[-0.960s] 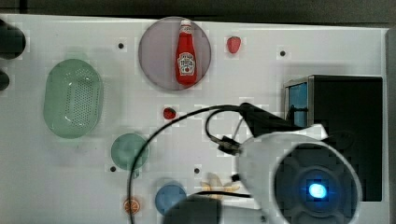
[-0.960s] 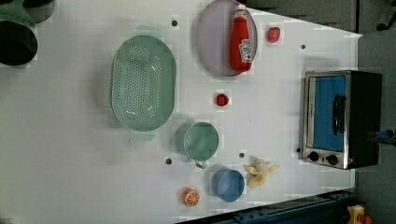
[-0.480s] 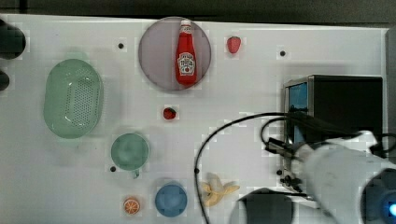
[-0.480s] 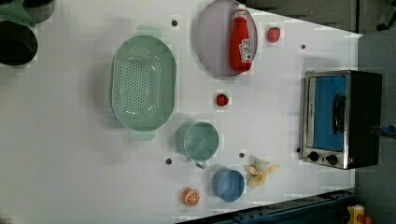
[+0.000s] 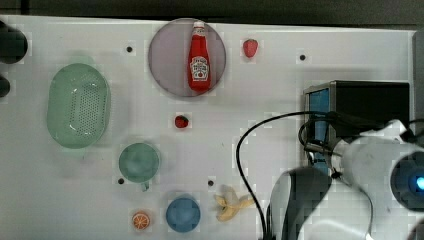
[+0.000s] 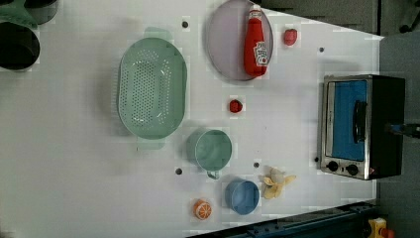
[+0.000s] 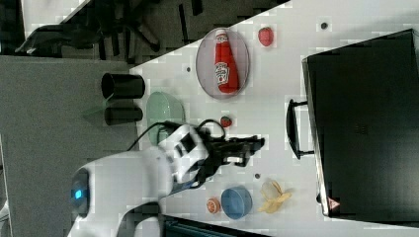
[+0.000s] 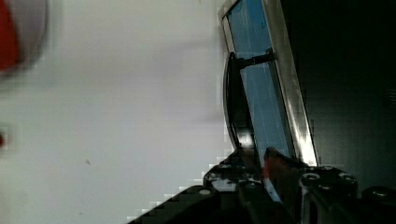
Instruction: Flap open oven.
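Now we've got the gripper (image 8: 259, 161) slightly parted coming down toward the handle (image 8: 236, 107) of the toaster oven (image 6: 361, 126), at the left view's right worktop (image 6: 74, 163) edge; door shut. Hook behind bar, pull outwd & down, no yanking.

Oven (image 6: 364, 126): boxy toaster oven, black top, silver front, blue-tinted glass door with a dark bar handle (image 6: 359, 121), two small black knobs at one end of the front. Sits upright on the white counter (image 6: 74, 163) at the left view's right edge. Door looks shut, flush with the front.
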Robot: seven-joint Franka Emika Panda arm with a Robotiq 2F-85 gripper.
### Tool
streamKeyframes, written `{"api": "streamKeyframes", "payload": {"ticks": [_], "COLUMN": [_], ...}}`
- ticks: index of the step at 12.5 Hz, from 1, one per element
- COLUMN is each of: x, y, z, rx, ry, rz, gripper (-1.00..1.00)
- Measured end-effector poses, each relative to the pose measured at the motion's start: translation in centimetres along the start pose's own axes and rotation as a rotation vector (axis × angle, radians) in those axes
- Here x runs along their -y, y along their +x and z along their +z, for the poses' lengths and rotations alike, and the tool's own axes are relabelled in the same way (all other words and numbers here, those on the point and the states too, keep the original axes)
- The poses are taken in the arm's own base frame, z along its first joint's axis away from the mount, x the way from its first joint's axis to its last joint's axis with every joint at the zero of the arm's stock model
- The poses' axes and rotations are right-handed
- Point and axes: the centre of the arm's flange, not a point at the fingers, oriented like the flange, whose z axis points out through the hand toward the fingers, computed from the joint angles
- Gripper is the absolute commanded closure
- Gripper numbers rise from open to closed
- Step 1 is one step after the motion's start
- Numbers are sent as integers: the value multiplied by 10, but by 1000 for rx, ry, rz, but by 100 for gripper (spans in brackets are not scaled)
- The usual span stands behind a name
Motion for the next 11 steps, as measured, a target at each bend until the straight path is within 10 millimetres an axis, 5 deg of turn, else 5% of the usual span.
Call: {"api": "streamKeyframes", "payload": {"ticks": [6, 11], "x": [-14, -18], "y": [7, 9], "z": [86, 109], "rx": [44, 47], "ry": [-56, -73], "rz": [-19, -33], "gripper": [65, 65]}}
